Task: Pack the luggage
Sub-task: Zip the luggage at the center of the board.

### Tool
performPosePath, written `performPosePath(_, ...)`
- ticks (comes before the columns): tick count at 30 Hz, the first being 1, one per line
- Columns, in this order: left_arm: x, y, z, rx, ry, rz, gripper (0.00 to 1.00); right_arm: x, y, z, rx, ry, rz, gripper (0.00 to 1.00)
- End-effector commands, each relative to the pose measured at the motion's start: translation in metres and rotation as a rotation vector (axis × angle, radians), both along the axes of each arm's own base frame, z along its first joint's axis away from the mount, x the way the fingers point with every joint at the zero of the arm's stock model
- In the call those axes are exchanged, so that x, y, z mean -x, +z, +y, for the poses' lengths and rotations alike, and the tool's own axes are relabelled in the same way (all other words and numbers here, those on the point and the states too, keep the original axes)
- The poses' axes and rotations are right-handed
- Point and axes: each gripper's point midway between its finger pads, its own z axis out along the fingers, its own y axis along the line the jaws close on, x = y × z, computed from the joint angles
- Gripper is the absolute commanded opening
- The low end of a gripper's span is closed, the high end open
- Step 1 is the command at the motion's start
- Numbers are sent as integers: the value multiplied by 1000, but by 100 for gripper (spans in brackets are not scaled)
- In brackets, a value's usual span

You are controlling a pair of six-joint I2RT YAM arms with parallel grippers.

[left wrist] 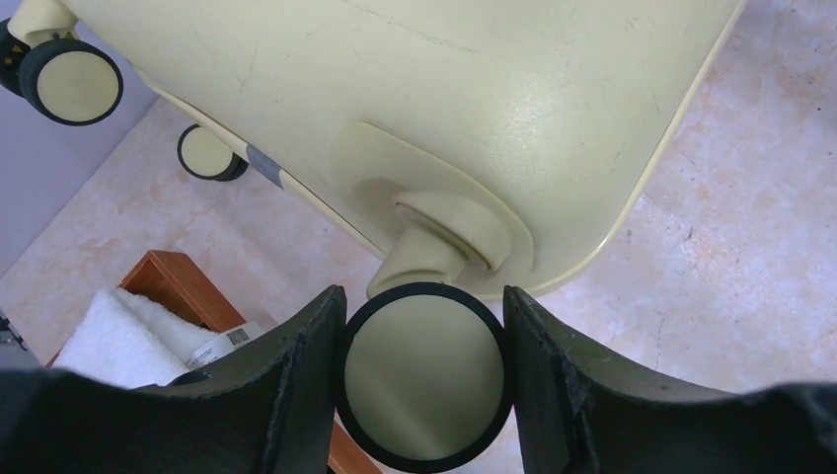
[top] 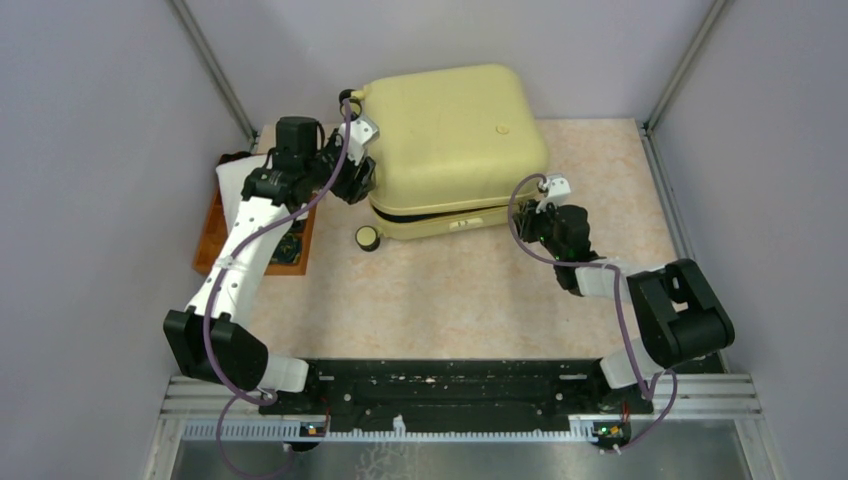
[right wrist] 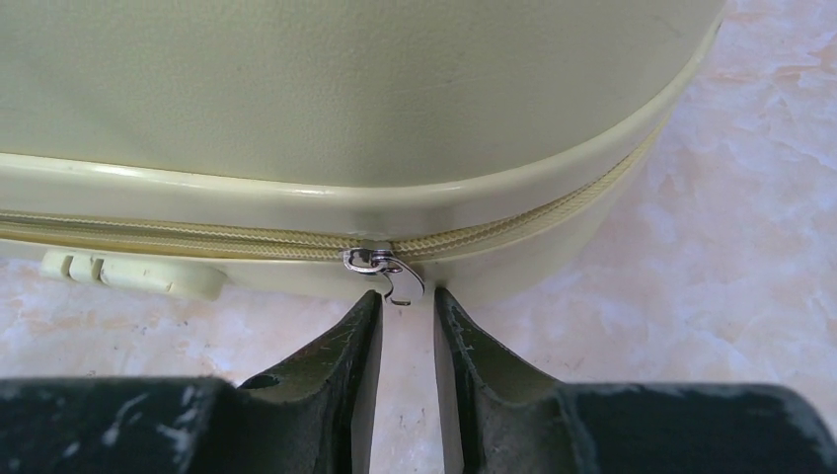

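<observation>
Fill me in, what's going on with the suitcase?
The pale yellow suitcase lies flat on the table, lid down. The left gripper is clamped on a corner wheel. The right gripper sits at the near-side zipper pull, fingers narrowly apart with the pull at their tips, not visibly pinched.

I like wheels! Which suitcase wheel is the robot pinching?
The wheel between the left pincer fingers; the other two wheels sit ungripped, up left.

Soft, even overhead light, faint shadows, mild sheen on the luggage (left wrist: 513, 109), sharp focus.
</observation>
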Motion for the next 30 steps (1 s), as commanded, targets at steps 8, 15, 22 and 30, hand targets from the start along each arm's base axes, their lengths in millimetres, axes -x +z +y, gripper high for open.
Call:
performPosePath(8, -3, 66, -9, 47, -45, -246, 0, -15, 90, 6, -104, 23, -230, 17)
performPosePath(15, -4, 67, -9, 51, -45, -247, 0, -19, 80, 13, -99, 59, -189, 7)
performPosePath(22, -4, 65, -9, 49, -46, -242, 0, -18, 82, 19, -127, 87, -195, 0)
performPosePath(30, -5, 66, -9, 49, -45, -243, 0, -8, 81, 23, -179, 108, -175, 0)
